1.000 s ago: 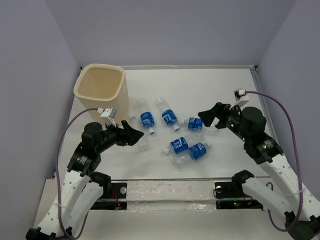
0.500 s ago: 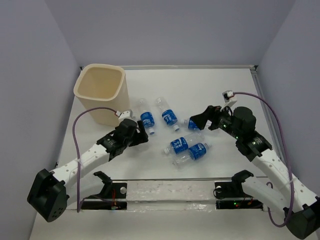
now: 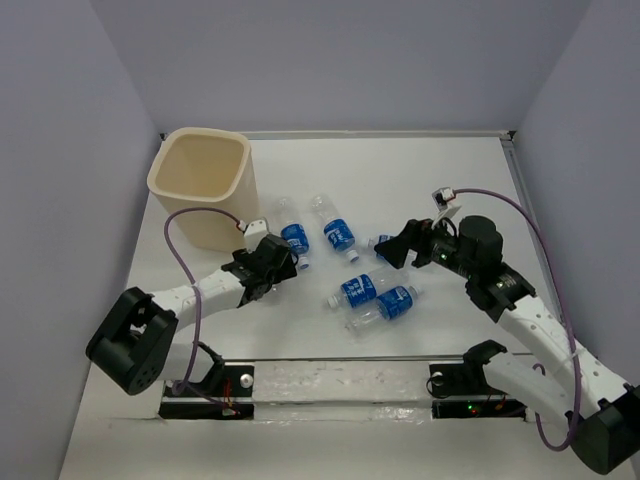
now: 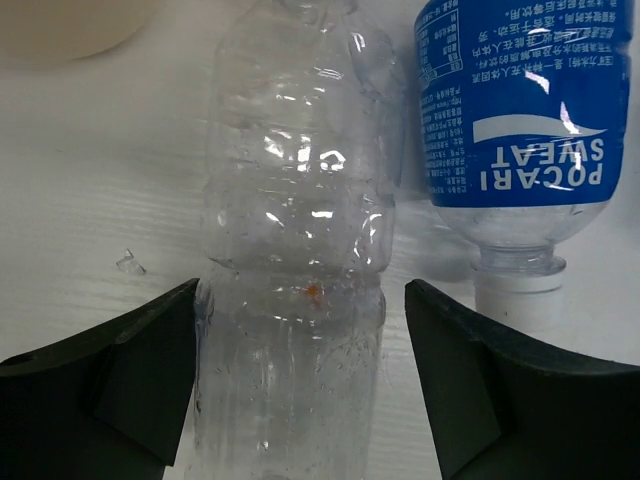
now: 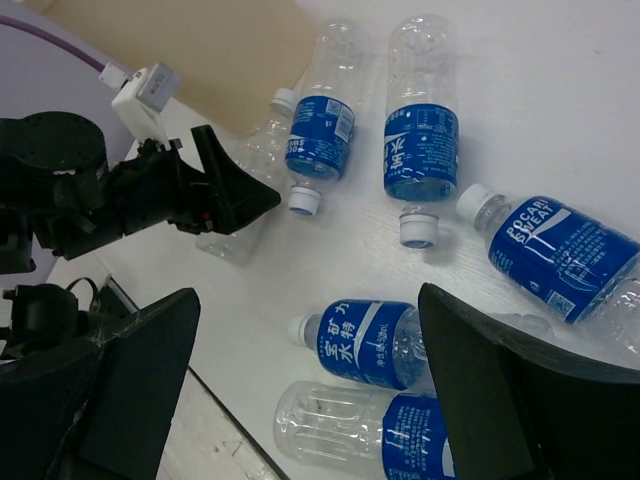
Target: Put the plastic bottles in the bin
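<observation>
Several clear plastic bottles lie on the white table. A bare, label-less one (image 4: 295, 200) lies between the fingers of my left gripper (image 4: 302, 290), which is open and low over it. It also shows in the right wrist view (image 5: 262, 150). A blue-labelled bottle (image 4: 515, 110) lies right beside it. My left gripper (image 3: 275, 262) is just right of the cream bin (image 3: 200, 185). My right gripper (image 3: 403, 240) is open and empty, held above the other bottles (image 5: 365, 340), (image 5: 422, 140), (image 5: 555, 255).
Two more bottles (image 3: 357, 290), (image 3: 385, 303) lie side by side near the table's front edge. The bin's wall also shows in the right wrist view (image 5: 200, 50). A metal rail (image 3: 340, 380) runs along the near edge.
My left arm has stretched forward and dropped low, bringing its open fingers around the bare bottle. My right gripper has moved left, toward the bottles.
</observation>
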Robot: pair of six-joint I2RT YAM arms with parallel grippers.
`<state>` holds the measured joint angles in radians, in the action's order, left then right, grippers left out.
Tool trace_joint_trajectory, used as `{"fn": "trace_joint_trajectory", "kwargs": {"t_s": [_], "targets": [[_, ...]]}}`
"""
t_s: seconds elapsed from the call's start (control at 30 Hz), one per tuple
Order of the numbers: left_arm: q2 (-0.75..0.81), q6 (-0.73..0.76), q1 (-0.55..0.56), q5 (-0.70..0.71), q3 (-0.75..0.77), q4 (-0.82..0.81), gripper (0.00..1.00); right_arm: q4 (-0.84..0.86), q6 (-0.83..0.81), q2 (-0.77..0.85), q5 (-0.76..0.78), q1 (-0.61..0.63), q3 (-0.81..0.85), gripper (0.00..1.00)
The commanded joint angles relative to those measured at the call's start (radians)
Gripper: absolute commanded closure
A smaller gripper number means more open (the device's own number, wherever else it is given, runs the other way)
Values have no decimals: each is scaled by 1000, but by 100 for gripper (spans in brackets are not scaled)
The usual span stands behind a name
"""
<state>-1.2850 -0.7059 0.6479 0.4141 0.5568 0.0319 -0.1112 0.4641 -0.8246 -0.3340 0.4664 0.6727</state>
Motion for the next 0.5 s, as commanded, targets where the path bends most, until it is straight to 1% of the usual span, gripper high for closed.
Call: {"fn": "trace_joint_trajectory", "kwargs": {"t_s": [0.0, 0.07, 0.1, 0.17, 0.23, 0.37, 0.4, 0.47], "targets": [[-43, 17, 1, 84, 48, -98, 16, 70, -5, -18, -51, 6, 15, 5], [-33, 14, -1, 77, 45, -101, 27, 77, 1, -25, -57, 6, 8, 5], [-21, 13, 1, 68, 42, -99, 37, 84, 2, -31, -56, 6, 7, 5], [13, 11, 1, 51, 19, -89, 42, 93, 5, -53, -56, 6, 5, 5], [91, 8, 2, 19, -1, -50, 50, 99, 2, -82, -56, 6, 11, 6], [289, 39, 13, -96, 15, 43, 55, 99, -37, -217, -37, 15, 70, 3], [385, 52, 27, -148, 32, 75, 57, 90, -59, -293, -36, 29, 126, 0], [475, 68, 41, -164, 103, 111, 57, 62, -108, -373, 1, 38, 194, 0]]}}
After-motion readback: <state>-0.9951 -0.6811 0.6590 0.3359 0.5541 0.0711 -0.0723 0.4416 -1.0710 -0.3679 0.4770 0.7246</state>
